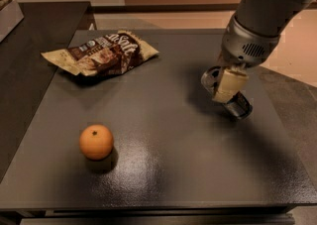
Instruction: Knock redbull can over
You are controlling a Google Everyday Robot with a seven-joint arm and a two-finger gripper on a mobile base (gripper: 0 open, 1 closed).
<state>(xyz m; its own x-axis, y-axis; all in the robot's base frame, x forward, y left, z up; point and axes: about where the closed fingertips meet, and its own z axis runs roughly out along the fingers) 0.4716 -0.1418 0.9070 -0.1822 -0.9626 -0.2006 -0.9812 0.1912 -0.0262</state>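
Observation:
The redbull can (239,107) is on the right part of the dark table (163,169). It leans steeply, with its silver top (210,77) tipped to the left and its base lifted toward me. My gripper (228,85) comes down from the upper right on the grey arm (257,21). It sits right against the can's middle and hides most of the can's body.
An orange (96,141) sits at the front left of the table. A crumpled chip bag (101,53) lies at the back left. A darker counter (29,45) adjoins the table on the left. The table's right edge is close to the can.

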